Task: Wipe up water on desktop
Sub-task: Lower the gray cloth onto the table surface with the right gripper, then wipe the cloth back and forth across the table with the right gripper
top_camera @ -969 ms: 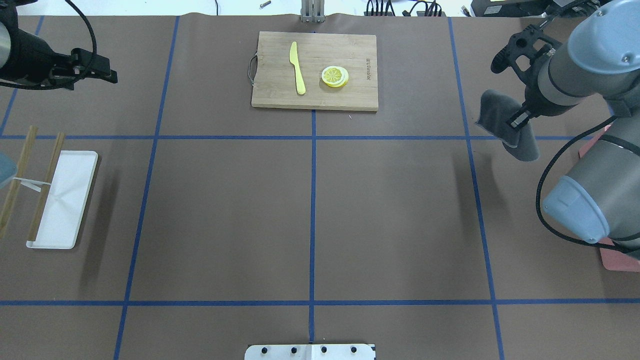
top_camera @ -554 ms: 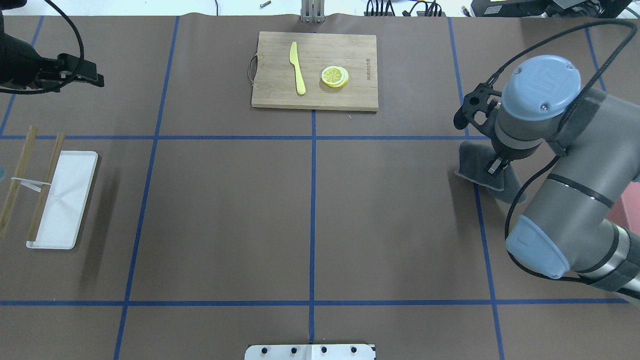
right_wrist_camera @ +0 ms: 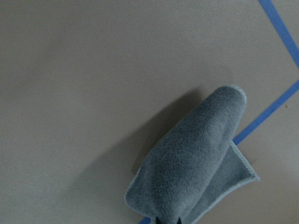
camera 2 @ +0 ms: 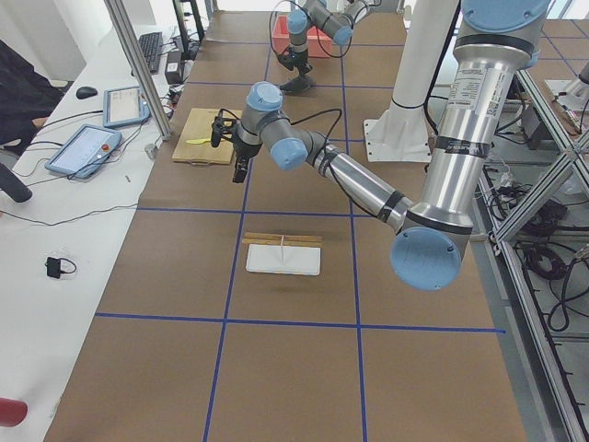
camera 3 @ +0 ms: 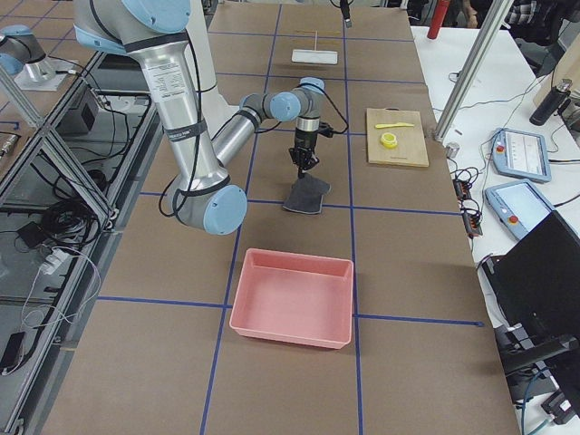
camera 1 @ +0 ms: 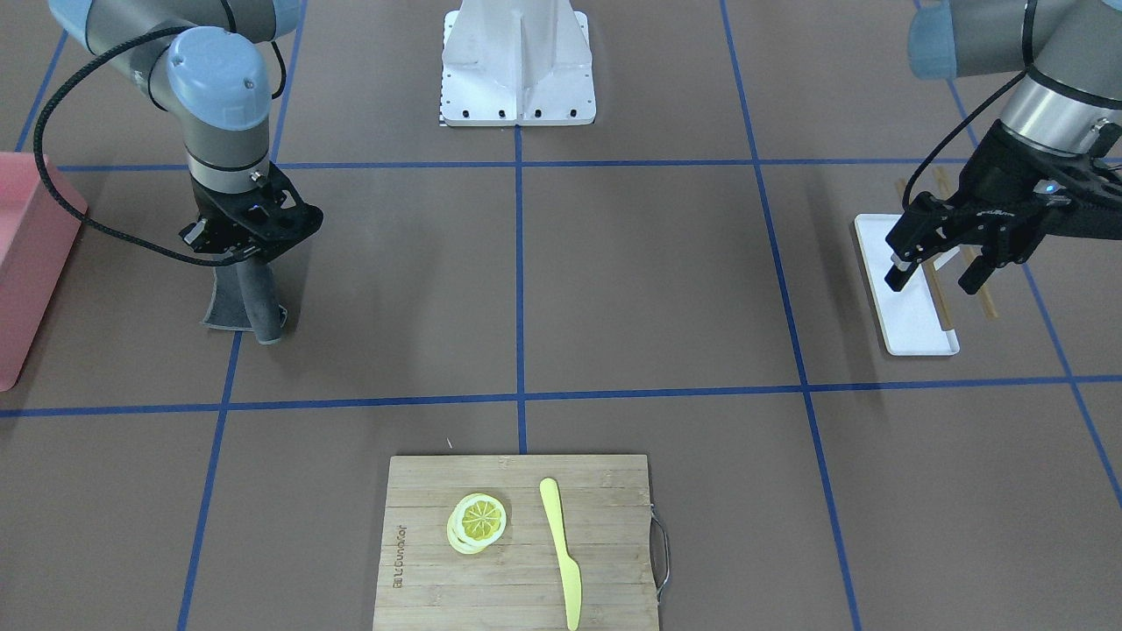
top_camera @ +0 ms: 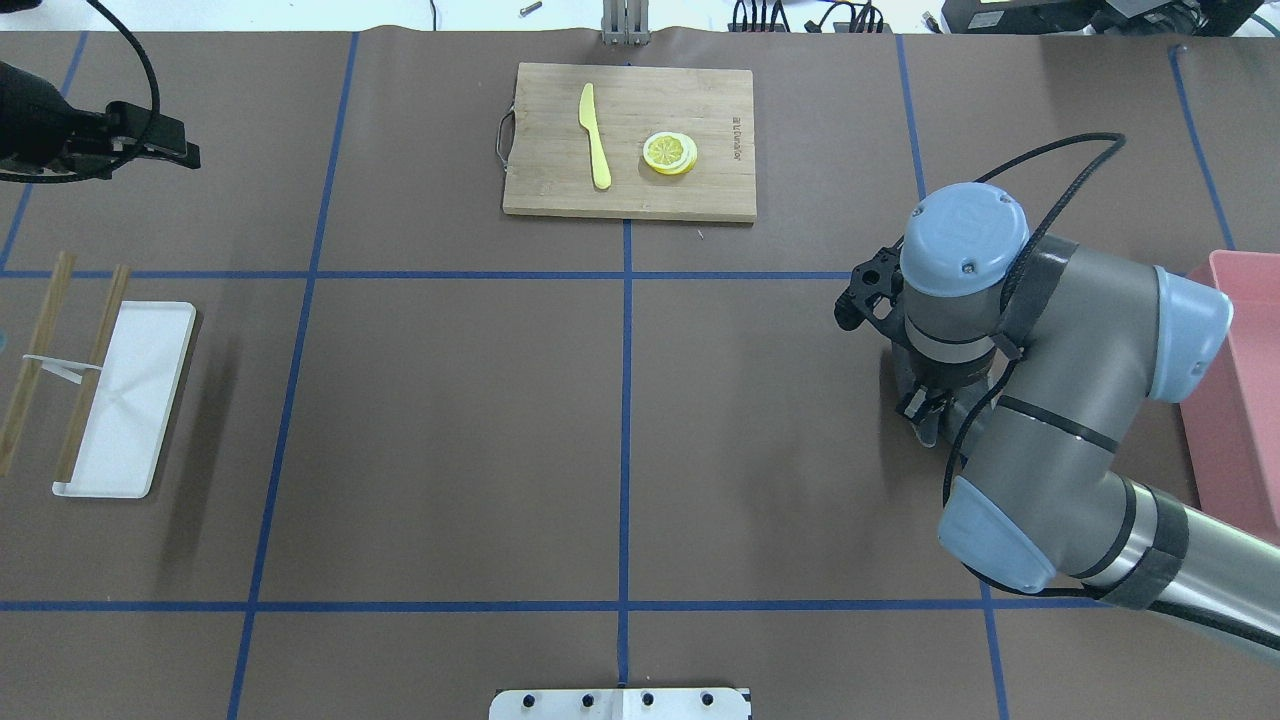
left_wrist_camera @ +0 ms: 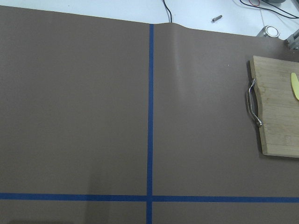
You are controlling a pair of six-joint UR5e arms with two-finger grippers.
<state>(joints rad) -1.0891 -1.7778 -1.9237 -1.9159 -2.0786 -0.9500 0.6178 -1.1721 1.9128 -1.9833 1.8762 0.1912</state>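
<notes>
The desktop is matte brown with blue tape lines; I see no water on it. My right gripper is shut on a grey cloth that hangs down, its lower end touching the desktop beside a blue line. In the overhead view the wrist hides most of the cloth, and the gripper sits right of centre. The cloth also shows in the right wrist view and the exterior right view. My left gripper is open and empty, held high over bare desktop beyond the white tray.
A bamboo cutting board with a yellow knife and lemon slices lies at the far middle. Two wooden bars are held up over the white tray at the left. A pink bin stands at the right edge.
My right arm has swung the cloth towards the table's centre and nearer the robot, and lowered it to the desktop. The left gripper has drifted slightly left.
</notes>
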